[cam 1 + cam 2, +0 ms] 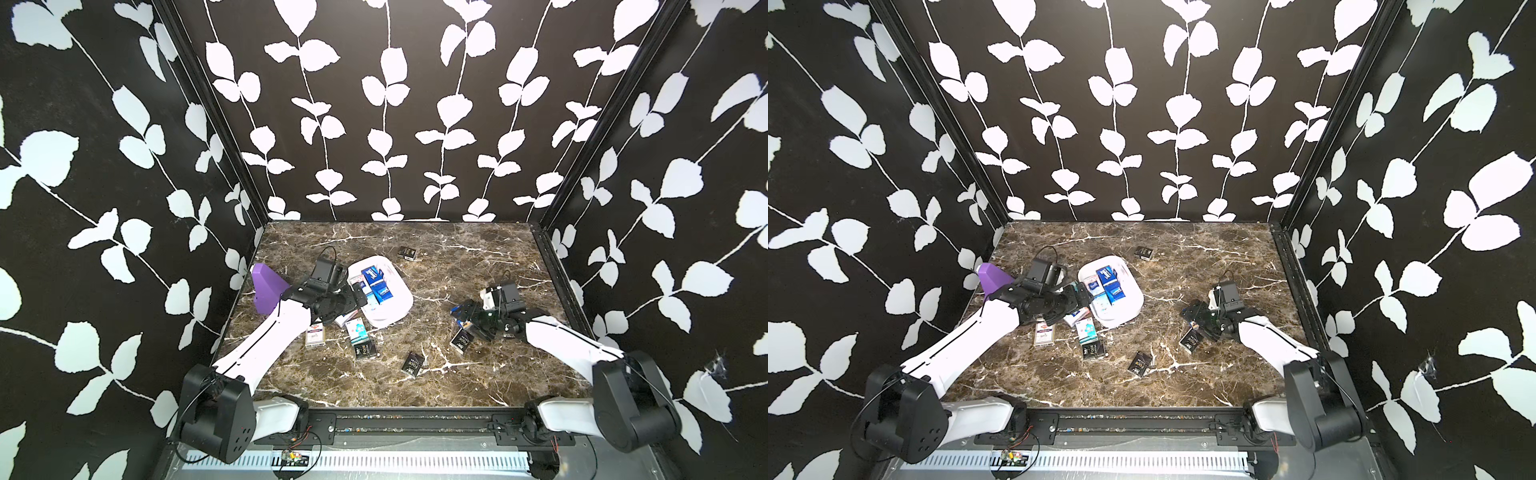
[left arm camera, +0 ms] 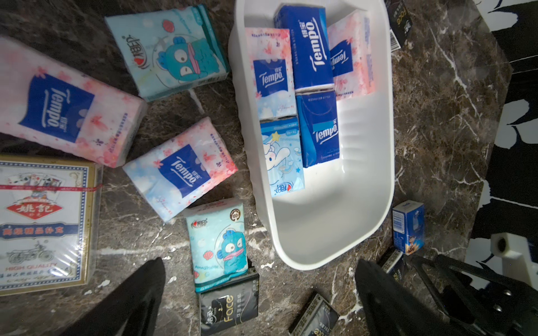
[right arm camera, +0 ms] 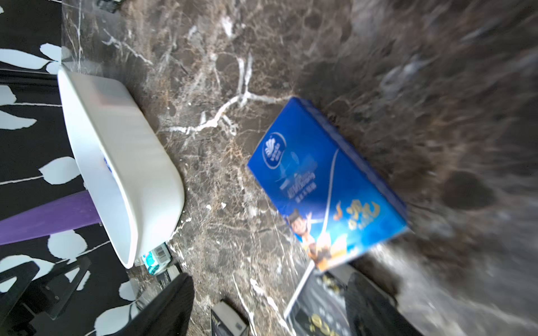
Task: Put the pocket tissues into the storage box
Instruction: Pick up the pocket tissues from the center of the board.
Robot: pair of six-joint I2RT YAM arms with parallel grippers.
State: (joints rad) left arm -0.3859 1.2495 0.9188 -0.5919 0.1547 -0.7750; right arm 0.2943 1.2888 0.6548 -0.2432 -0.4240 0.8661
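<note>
The white storage box (image 1: 390,312) (image 2: 334,209) holds several pocket tissues, blue and pink-printed (image 2: 311,49). My left gripper (image 2: 259,279) (image 1: 356,298) hovers open just beside the box's near left rim, nothing between its fingers. Beneath it lie pink-and-blue packs (image 2: 180,171), teal cartoon packs (image 2: 218,241) and a black pack (image 2: 230,308). At the right, my right gripper (image 3: 267,288) (image 1: 461,318) stands open. A blue pack (image 3: 326,186) (image 1: 457,311) lies just ahead of its fingertips, ungripped. A black pack (image 3: 317,317) lies under one finger.
A purple wedge (image 1: 268,291) sits by the left wall behind the left arm. A playing-card box (image 2: 43,224) lies near the left packs. Black packs (image 1: 461,341) lie at the front middle (image 1: 412,363), by the right gripper and at the back (image 1: 406,252).
</note>
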